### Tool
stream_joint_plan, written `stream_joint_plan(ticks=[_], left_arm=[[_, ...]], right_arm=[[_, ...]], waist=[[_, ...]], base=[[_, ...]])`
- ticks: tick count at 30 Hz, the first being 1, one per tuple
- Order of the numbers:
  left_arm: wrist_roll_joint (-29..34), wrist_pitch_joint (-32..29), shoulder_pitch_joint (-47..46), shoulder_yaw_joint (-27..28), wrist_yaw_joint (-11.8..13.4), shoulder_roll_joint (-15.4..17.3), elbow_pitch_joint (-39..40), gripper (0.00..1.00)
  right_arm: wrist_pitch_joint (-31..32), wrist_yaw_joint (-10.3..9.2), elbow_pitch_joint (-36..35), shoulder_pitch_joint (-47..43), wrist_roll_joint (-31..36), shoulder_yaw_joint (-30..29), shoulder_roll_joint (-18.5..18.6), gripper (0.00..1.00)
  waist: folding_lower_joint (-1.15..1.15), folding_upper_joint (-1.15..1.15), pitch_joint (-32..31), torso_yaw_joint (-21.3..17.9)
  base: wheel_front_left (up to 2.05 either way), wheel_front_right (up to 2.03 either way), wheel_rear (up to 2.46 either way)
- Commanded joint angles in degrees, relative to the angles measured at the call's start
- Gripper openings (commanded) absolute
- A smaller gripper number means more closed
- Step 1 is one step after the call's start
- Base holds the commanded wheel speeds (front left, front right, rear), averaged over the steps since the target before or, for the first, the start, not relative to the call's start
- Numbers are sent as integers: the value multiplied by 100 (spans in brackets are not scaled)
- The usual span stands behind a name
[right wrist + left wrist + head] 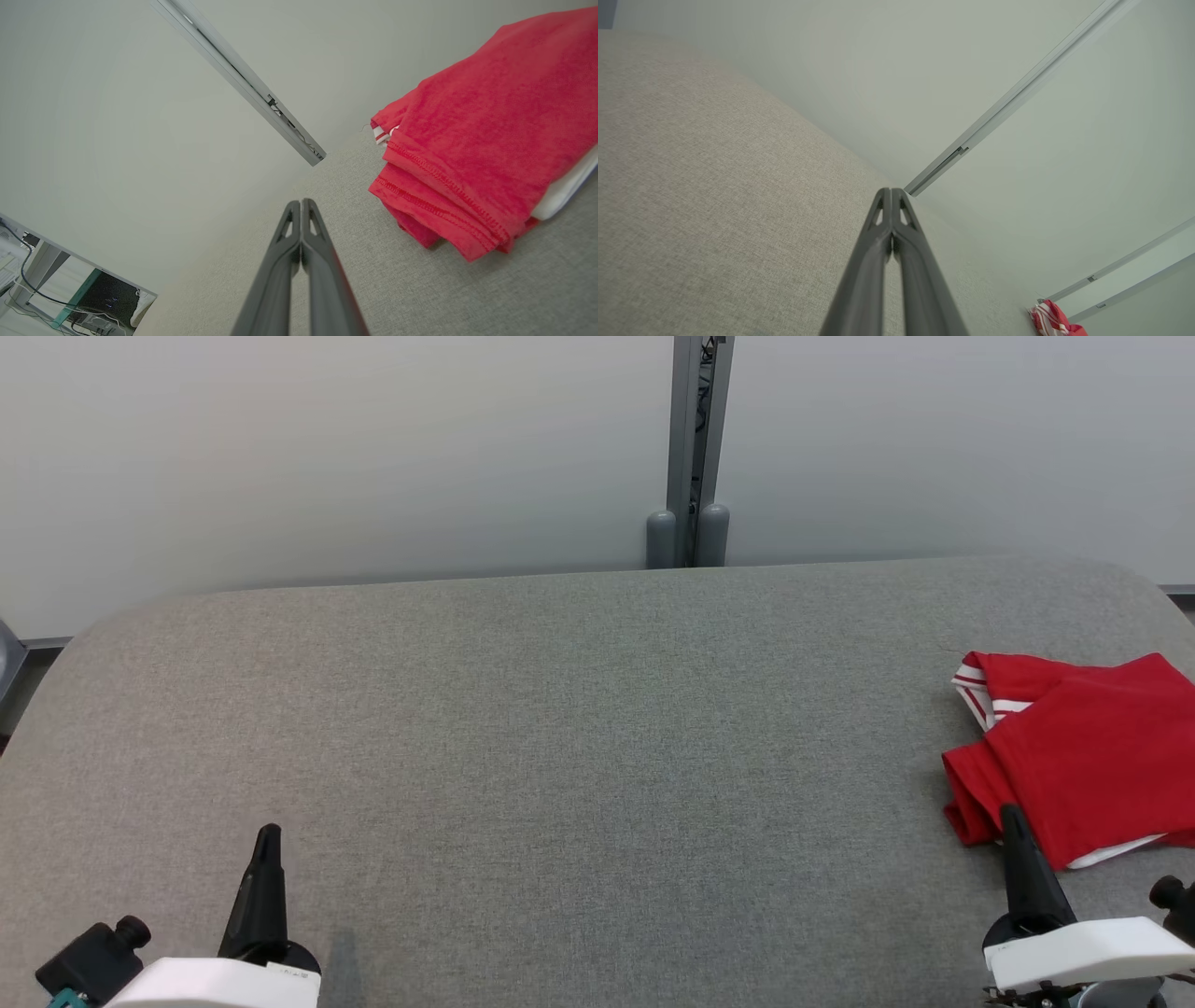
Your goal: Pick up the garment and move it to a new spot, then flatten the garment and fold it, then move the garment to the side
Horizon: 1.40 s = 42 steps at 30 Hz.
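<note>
The garment [1083, 756] is red with white-striped trim, folded into a compact stack at the right edge of the grey fabric table [560, 728]. It fills the upper right of the right wrist view as the garment [486, 140], and a small corner of the garment [1052, 319] shows in the left wrist view. My right gripper [1011, 814] is shut and empty, its tip just at the garment's near left corner. My left gripper [269, 831] is shut and empty at the lower left, far from the cloth. Both pairs of fingers [892, 196] [301, 205] are pressed together.
A pale wall runs behind the table with a grey vertical post [695, 448] at its middle. A desk with cables [56, 280] shows off to one side in the right wrist view. The table's broad middle is bare grey fabric.
</note>
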<state>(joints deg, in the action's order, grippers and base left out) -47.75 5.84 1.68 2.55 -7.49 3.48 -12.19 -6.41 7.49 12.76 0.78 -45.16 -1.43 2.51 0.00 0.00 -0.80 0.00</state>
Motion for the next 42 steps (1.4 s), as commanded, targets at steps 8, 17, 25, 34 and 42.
stream_joint_plan(ticks=[8, 17, 25, 34, 42], left_arm=[[-678, -170, -294, 81, 0, 34, 25, 0], [-1254, -333, -373, 129, 0, 25, -4, 0], [-1725, -462, -444, 168, 0, 16, -28, 0], [-2221, -599, -525, 209, -1, 6, -55, 0], [-2624, -715, -570, 244, -1, -2, -77, 0]], right_arm=[[186, 0, -31, 213, -722, -82, 71, 0], [347, 0, -12, 273, -1337, -132, 79, 0], [480, 1, 5, 316, -1843, -180, 83, 0], [616, 1, 26, 368, -2362, -234, 86, 0], [735, 1, 42, 405, -2792, -278, 87, 0]], waist=[[0, 0, 9, 0], [0, 0, 19, 0], [0, 0, 28, 0], [0, 0, 38, 0], [0, 0, 47, 0]], base=[[0, 0, 0], [0, 0, 0], [0, 0, 0], [0, 0, 0], [0, 0, 0]])
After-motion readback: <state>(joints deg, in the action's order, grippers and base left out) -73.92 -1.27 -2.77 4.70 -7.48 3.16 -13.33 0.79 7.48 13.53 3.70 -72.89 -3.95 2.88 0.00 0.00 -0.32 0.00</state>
